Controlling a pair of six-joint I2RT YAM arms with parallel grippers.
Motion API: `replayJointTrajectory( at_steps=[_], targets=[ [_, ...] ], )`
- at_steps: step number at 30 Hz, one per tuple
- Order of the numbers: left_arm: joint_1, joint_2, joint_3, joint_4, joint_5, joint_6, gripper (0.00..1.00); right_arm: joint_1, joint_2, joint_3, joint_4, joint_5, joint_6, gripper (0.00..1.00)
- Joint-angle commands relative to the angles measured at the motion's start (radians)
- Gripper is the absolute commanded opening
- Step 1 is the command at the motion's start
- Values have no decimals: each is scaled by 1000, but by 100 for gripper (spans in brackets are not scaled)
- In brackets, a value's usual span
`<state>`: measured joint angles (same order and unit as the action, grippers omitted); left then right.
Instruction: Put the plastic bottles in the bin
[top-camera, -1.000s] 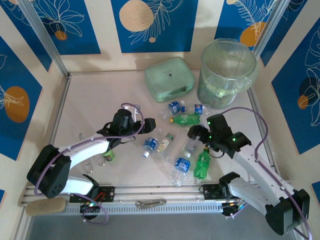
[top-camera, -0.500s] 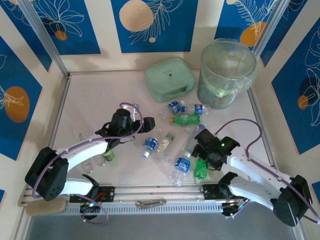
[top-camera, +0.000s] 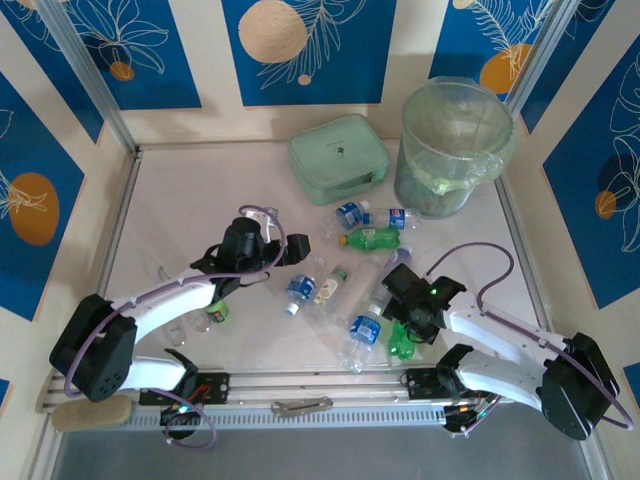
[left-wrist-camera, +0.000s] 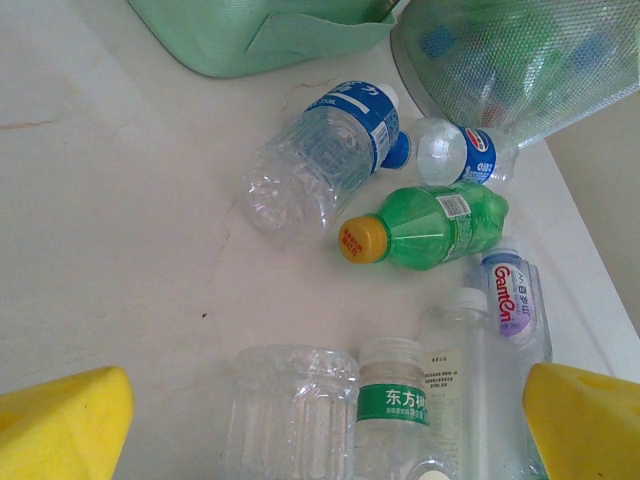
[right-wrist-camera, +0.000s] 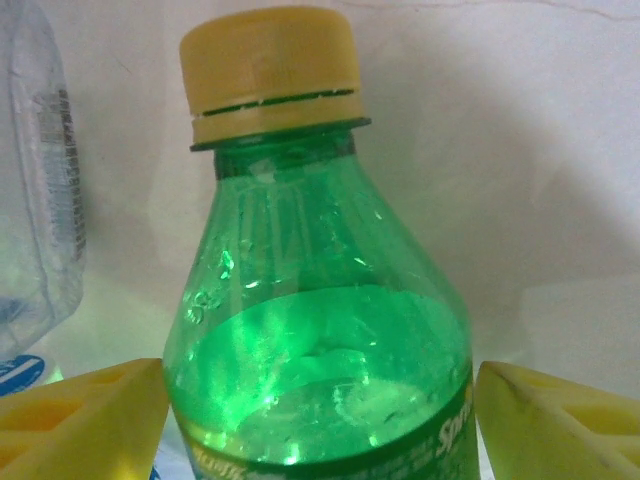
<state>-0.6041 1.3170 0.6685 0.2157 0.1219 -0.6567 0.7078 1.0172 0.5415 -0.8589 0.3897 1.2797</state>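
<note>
The right pincer (top-camera: 408, 322) sits low at about 5 o'clock on the tabletop (top-camera: 190, 200), set over a green bottle (top-camera: 402, 342) with a yellow cap. In the right wrist view this green bottle (right-wrist-camera: 320, 300) lies squarely between the two yellow fingers (right-wrist-camera: 95, 405), its cap pointing towards 12 o'clock, so the right pincer (right-wrist-camera: 320, 405) straddles the wide shoulder and not the thin neck, probably for a firmer hold on a light, slippery shell. The fingers stand just beside the bottle's walls. Whether they already press on it I cannot tell.

The left pincer (top-camera: 298, 250) hangs wide open and holds nothing, at about 9 o'clock from the loose heap of clear bottles (top-camera: 330, 290) in the middle. In its wrist view the left pincer (left-wrist-camera: 320, 425) faces a clear bottle with a green label (left-wrist-camera: 392, 410), a possible next pick.

The bin (top-camera: 430, 190) stands at 1 o'clock, well apart from the right pincer, with bottles dimly visible through its wall (left-wrist-camera: 520, 60). A second green bottle (top-camera: 372, 238) and two blue-labelled ones (top-camera: 350, 215) lie between, just at 6 o'clock of the mint-green case (top-camera: 338, 158). Most bottles remain on the tabletop, so the task looks far from finished. A lift to the bin would have to pass over these.
</note>
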Motion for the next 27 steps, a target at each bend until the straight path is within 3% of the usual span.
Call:
replayJointTrajectory(
  at_steps=[1, 19, 27],
  targets=[
    [8, -9, -9, -13, -11, 1, 99, 2, 17, -18, 38, 10, 12, 80],
    [7, -39, -22, -30, -31, 7, 99, -25, -10, 4, 30, 42, -49, 59],
    [10, -56, -26, -42, -67, 20, 99, -225, -150, 121, 62, -11, -282, 55]
  ],
)
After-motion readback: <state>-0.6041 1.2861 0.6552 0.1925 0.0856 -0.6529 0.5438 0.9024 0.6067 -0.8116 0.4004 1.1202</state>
